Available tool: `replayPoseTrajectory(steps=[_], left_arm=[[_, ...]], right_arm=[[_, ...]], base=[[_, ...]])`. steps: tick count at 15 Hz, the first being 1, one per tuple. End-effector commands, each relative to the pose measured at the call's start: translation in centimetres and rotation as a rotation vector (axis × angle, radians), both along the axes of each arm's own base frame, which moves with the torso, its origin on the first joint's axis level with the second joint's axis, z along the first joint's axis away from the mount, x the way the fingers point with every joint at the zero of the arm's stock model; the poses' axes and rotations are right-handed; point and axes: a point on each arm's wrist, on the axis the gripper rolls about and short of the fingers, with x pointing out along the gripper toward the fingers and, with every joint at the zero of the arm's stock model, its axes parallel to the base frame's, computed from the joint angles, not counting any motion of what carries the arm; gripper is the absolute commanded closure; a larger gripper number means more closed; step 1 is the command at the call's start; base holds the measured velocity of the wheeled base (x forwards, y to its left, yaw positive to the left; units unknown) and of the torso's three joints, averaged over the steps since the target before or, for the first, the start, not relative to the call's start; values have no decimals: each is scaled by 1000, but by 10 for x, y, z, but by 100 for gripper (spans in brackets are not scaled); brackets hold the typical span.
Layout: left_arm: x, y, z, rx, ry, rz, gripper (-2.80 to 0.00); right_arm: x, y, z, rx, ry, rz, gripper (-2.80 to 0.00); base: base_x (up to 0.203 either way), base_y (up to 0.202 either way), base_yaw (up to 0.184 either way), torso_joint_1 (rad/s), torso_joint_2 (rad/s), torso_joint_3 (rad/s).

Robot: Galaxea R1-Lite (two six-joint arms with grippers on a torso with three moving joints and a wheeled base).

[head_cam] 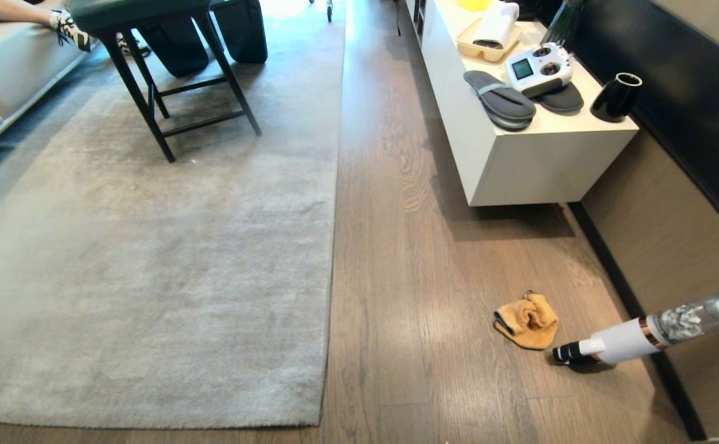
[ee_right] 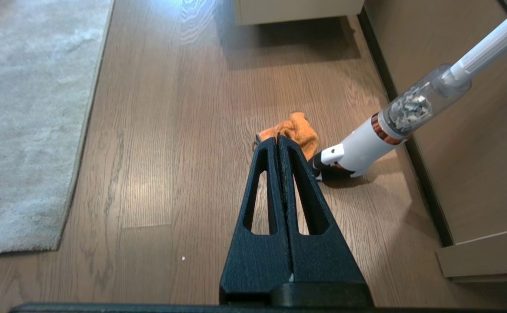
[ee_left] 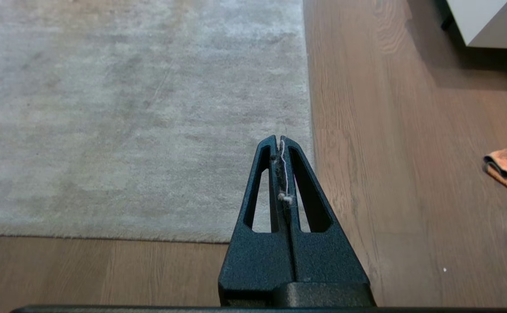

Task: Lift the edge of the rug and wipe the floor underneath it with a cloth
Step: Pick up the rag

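While neither arm shows in the head view, that view lays out the whole job: the rug edge (head_cam: pixel 335 203) runs straight down the middle of the room to a square near corner, lying flat on the floor (head_cam: pixel 396 259), and the cloth (head_cam: pixel 526 320) sits crumpled on the bare planks well to the right of it, just beside the nozzle of a white stick vacuum (head_cam: pixel 618 340) that leans in from the wall side. A white cabinet (head_cam: pixel 520 154) farther back carries grey slippers (head_cam: pixel 500 100) and a handheld controller (head_cam: pixel 538 68), and a dark stool (head_cam: pixel 150 37) stands on the rug. In the left wrist view, the left gripper (ee_left: pixel 281 140) hangs above the rug's near corner with its jaws pressed together on nothing but a stray thread, likely placed there because this corner is the easiest part to lift. The pile looks pale grey-beige, short and smooth, with no backing showing. In the right wrist view, the right gripper (ee_right: pixel 278 138) is likewise closed and empty, aimed toward the orange-yellow cloth, which lies bunched with a dark trim visible; it seems positioned to fetch it first.
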Motion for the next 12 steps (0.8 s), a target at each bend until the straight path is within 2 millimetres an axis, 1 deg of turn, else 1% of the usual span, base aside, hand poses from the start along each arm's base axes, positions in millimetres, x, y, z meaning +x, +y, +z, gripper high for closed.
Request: replayPoseTrajectory(steps=[1,12], left_arm=[[0,0,0,-3,0,1,0],[0,0,0,-3,0,1,0]], right_arm=[[0,0,0,0,1,-1,0],[0,0,0,0,2,-1,0]], base=[[0,0,0,3,1,-196],[0,0,0,3,4,-200]])
